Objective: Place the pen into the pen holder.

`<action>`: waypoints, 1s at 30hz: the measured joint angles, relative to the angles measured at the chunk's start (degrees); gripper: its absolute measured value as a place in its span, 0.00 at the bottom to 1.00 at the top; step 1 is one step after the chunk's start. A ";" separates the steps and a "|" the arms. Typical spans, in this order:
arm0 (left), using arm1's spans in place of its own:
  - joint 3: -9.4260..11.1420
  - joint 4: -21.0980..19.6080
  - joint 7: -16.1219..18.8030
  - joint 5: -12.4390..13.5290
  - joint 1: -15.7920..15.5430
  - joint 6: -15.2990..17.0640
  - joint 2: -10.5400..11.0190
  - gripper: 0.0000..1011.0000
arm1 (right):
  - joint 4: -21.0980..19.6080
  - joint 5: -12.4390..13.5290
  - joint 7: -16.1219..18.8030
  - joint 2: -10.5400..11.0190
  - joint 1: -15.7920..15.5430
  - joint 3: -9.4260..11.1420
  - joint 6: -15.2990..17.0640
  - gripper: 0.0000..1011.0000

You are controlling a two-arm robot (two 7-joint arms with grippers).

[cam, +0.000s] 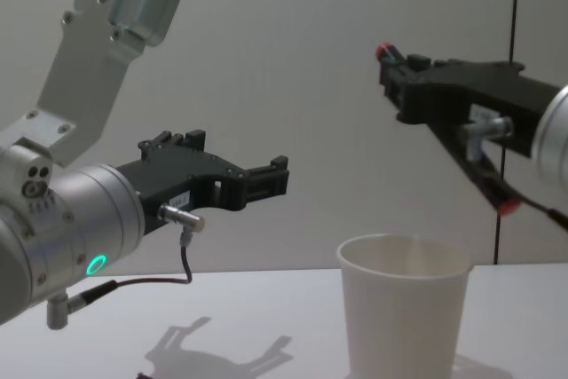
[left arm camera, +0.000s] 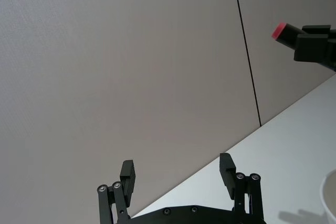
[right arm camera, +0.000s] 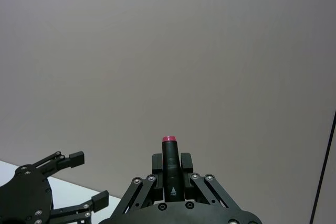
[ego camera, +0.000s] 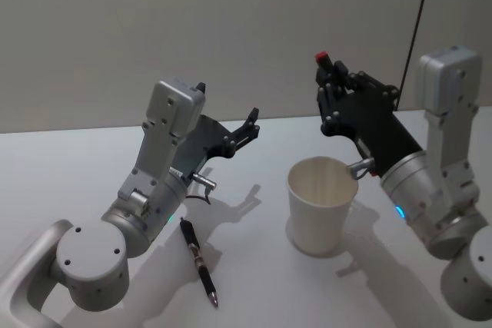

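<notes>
A black pen with a red end point(ego camera: 322, 58) stands between the fingers of my right gripper point(ego camera: 330, 76), which is shut on it in the air above and behind the pen holder point(ego camera: 321, 205), a white paper cup. The right wrist view shows this pen point(right arm camera: 169, 169) upright in the right gripper point(right arm camera: 170, 163). A second black pen point(ego camera: 199, 260) lies on the table, left of the cup. My left gripper point(ego camera: 254, 123) hangs open and empty above the table, left of the cup; from the chest, the left gripper point(cam: 277, 177) is higher than the cup's rim point(cam: 404, 250).
The white table point(ego camera: 261, 297) runs back to a plain grey wall. My left arm's base point(ego camera: 88, 263) sits at the near left and the right arm's base point(ego camera: 469, 266) at the near right.
</notes>
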 joint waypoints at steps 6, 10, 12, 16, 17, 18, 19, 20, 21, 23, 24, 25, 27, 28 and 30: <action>0.00 0.00 0.00 0.00 0.00 0.00 0.00 0.99 | 2.53 -1.08 -1.28 -2.00 0.59 -1.12 -4.42 0.19; 0.00 0.00 0.00 0.00 0.00 0.00 0.00 0.99 | 3.84 -1.75 -2.13 -3.21 1.34 -1.61 -6.30 0.19; 0.00 0.00 0.00 0.00 0.00 0.00 0.00 0.99 | 4.46 -2.10 -2.54 -3.79 1.66 -1.86 -7.11 0.19; 0.00 0.00 0.00 0.00 0.00 0.00 0.00 0.99 | 5.16 -2.58 -3.04 -4.41 1.86 -2.18 -7.77 0.19; 0.00 0.00 0.00 0.00 0.00 0.00 0.00 0.99 | 5.37 -2.77 -3.20 -4.58 1.86 -2.30 -7.96 0.19; 0.00 0.00 0.00 0.00 0.00 0.00 0.00 0.99 | 5.45 -2.84 -3.27 -4.64 1.87 -2.36 -8.00 0.19; 0.00 0.00 0.00 0.00 0.00 0.00 0.00 0.99 | 5.51 -2.90 -3.34 -4.71 1.86 -2.40 -8.01 0.19; 0.00 0.00 0.00 0.00 0.00 0.00 0.00 0.99 | 5.57 -2.97 -3.40 -4.76 1.85 -2.46 -8.02 0.19; 0.00 0.00 0.00 0.00 0.00 0.00 0.00 0.99 | 5.68 -3.09 -3.48 -4.88 1.77 -2.56 -8.02 0.19; 0.00 0.00 0.00 0.00 0.00 0.00 0.00 0.99 | 5.74 -3.26 -3.55 -4.96 1.65 -2.67 -8.02 0.19; 0.00 0.00 0.00 0.00 0.00 0.00 0.00 0.99 | 5.75 -3.34 -3.58 -4.99 1.60 -2.75 -8.00 0.19; 0.00 0.00 0.00 0.00 0.00 0.00 0.00 0.99 | 5.77 -3.57 -3.64 -5.05 1.47 -2.84 -7.92 0.19; 0.00 0.00 0.00 0.00 0.00 0.00 0.00 0.99 | 5.78 -3.79 -3.70 -5.08 1.31 -2.97 -7.83 0.19; 0.00 0.00 0.00 0.00 0.00 0.00 0.00 0.99 | 5.78 -4.01 -3.77 -5.12 1.18 -3.08 -7.73 0.19; 0.00 0.00 0.00 0.00 0.00 0.00 0.00 0.99 | 5.78 -4.34 -3.87 -5.17 0.99 -3.25 -7.58 0.19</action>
